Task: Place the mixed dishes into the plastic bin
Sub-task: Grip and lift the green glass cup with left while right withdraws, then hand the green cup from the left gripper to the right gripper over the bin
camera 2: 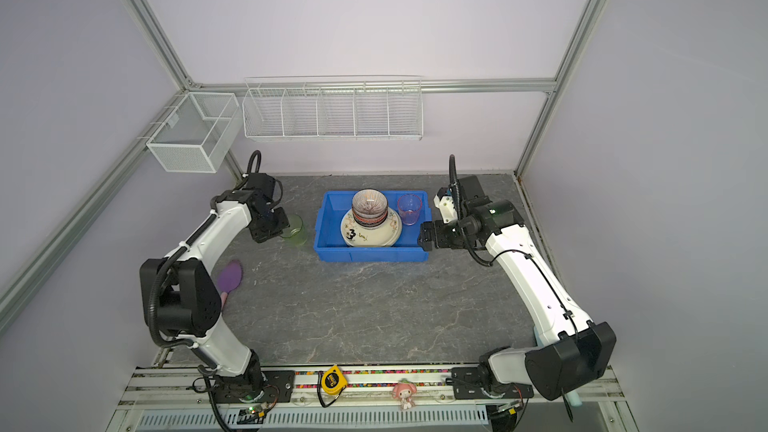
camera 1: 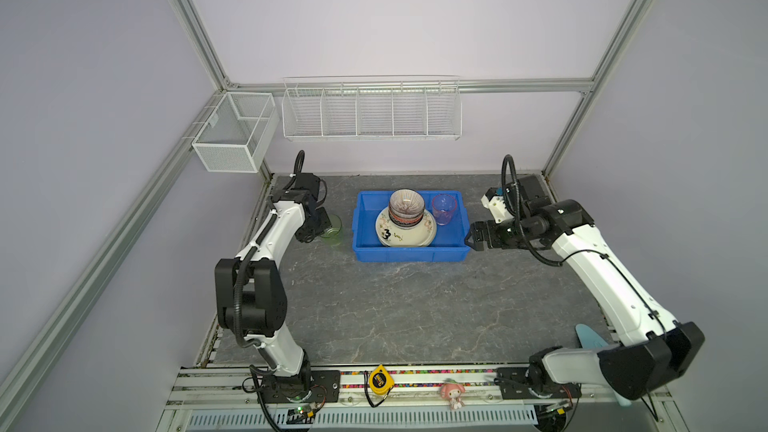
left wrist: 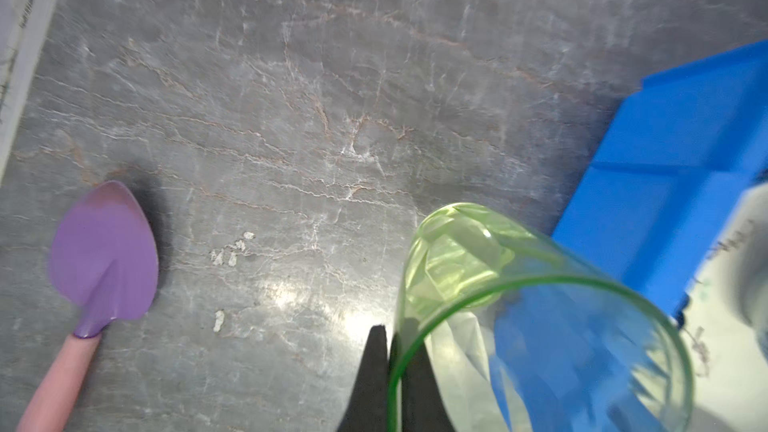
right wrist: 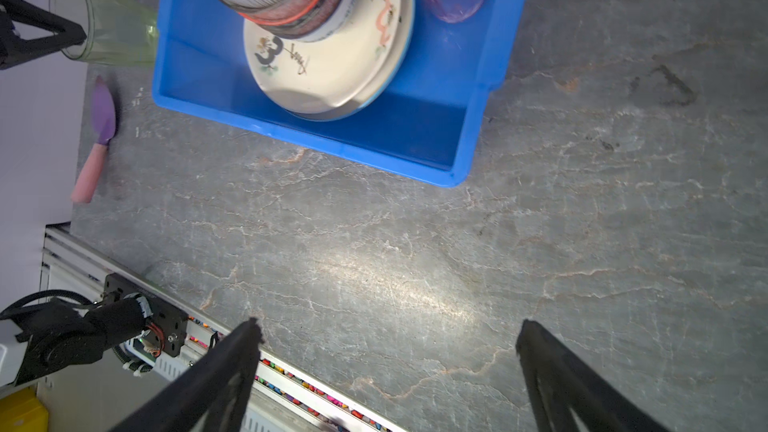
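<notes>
Green translucent cup (left wrist: 457,251), pinched at its rim by the closed left gripper (left wrist: 390,338), is just beside the blue bin (camera 1: 409,253), outside its left wall, so it should rise above the lip before going in; the right gripper (right wrist: 389,326) hangs open, empty.

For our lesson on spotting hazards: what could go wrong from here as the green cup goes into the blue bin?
1. The left jaws pinch the green cup only by its thin wall; it could slip or swing on the way.
2. The bowl stack stands taller than the bin; the cup may knock it.
</notes>
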